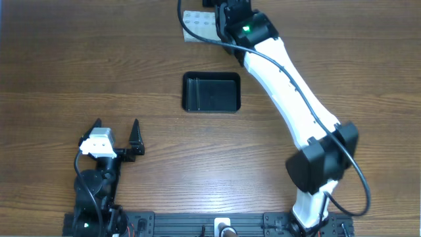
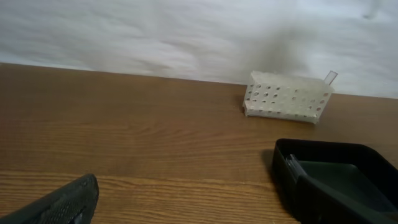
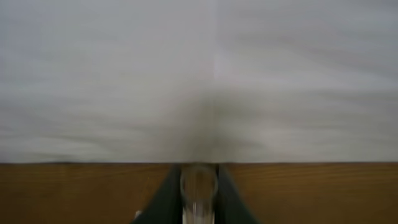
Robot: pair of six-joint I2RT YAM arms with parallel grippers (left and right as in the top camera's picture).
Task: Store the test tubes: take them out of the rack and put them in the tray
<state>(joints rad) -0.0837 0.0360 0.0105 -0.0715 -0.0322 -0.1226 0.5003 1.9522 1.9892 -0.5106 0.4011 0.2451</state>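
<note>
The left end effector (image 1: 117,126) rests low over the near left part of the desk (image 1: 66,66), its two dark fingers spread wide and holding nothing. The desk is brown wood-grain board. At its middle lies the black tray (image 1: 185,92), a shallow rectangle with rounded corners, well apart from the left end effector. Beyond the tray, by the far edge of the desk, stands the white rack (image 1: 196,26), with rows of round holes in its side. In the left wrist view, the top of a clear tube (image 2: 330,77) juts, tilted, above one corner. The right arm reaches up the desk to the rack. The right end effector (image 3: 199,202) is clenched on a clear test tube (image 3: 199,183), held upright between its fingers. A pale, plain wall (image 3: 199,74) rises behind the desk's far edge.
</note>
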